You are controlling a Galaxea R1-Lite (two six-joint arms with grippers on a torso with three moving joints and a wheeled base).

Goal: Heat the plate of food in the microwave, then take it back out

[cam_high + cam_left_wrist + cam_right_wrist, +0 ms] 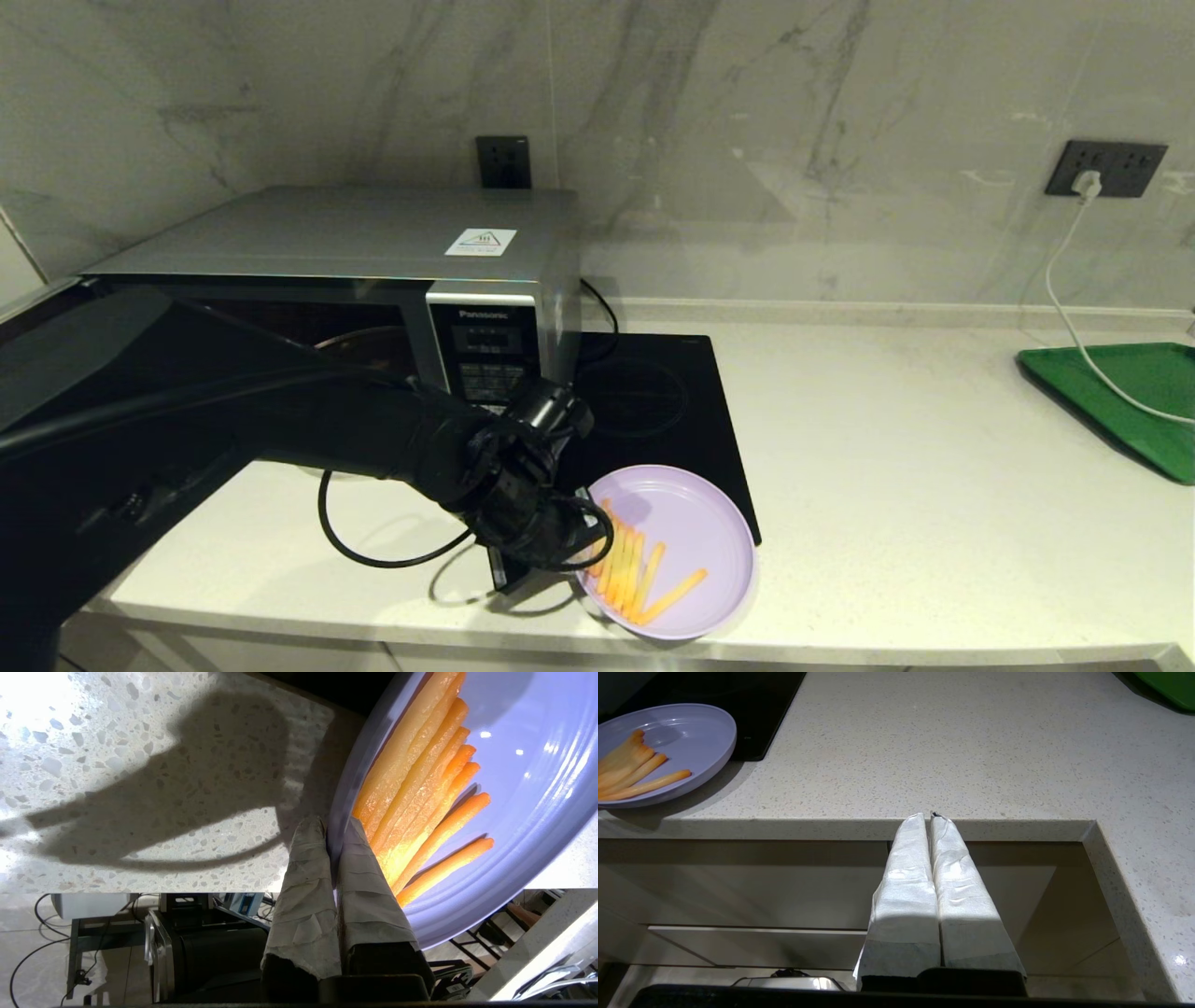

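The lilac plate of food (pixel 695 527) is at the counter's front edge, overlapping the near corner of the cooktop, with a row of orange fries (pixel 635 571) on its left half. My left gripper (pixel 586 551) is shut on the plate's left rim; the left wrist view shows the rim pinched at my left gripper (pixel 332 827), one finger outside it and one inside next to the fries (pixel 420 788). The silver microwave (pixel 373 233) stands behind at the left, its dark door swung open. My right gripper (pixel 930 815) hangs shut and empty below the counter's front edge.
A black glass cooktop (pixel 653 401) lies right of the microwave. A green tray (pixel 1130 392) sits at the far right with a white cable (pixel 1064 308) running to a wall socket. A black cable loops above the counter from my left arm.
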